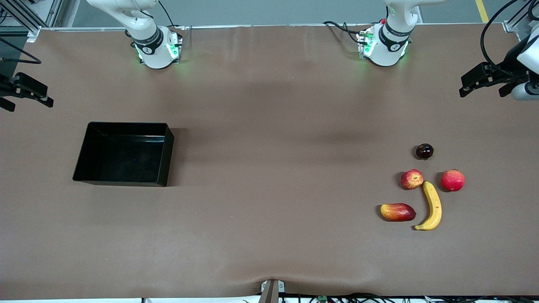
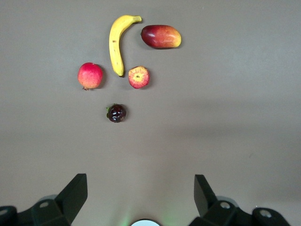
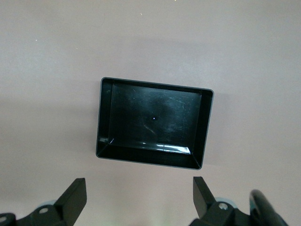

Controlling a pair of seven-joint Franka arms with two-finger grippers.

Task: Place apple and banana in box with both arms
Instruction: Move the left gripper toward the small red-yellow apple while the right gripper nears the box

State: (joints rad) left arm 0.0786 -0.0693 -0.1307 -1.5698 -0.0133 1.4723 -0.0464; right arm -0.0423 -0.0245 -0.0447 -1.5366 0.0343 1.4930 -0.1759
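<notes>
The apple [image 1: 412,179] [image 2: 138,77], red mottled with cream, lies toward the left arm's end of the table, right beside the banana's [image 1: 431,206] [image 2: 117,44] farther tip. The black box [image 1: 122,182] [image 3: 153,84] stands with nothing in it toward the right arm's end. My left gripper [image 2: 140,180] is open, high over bare table near its base, well short of the fruits. Above the table by the box, my right gripper [image 3: 138,181] is open too. Both grippers show in the front view; both arms rise out of its top edge and reach back in at the sides.
A larger red-pink fruit [image 1: 452,180] [image 2: 90,76] lies beside the apple. A red-yellow mango-like fruit [image 1: 398,211] [image 2: 161,36] lies beside the banana. A small dark fruit [image 1: 424,151] [image 2: 116,113] sits farther from the front camera. My dark grippers jut in at both table ends.
</notes>
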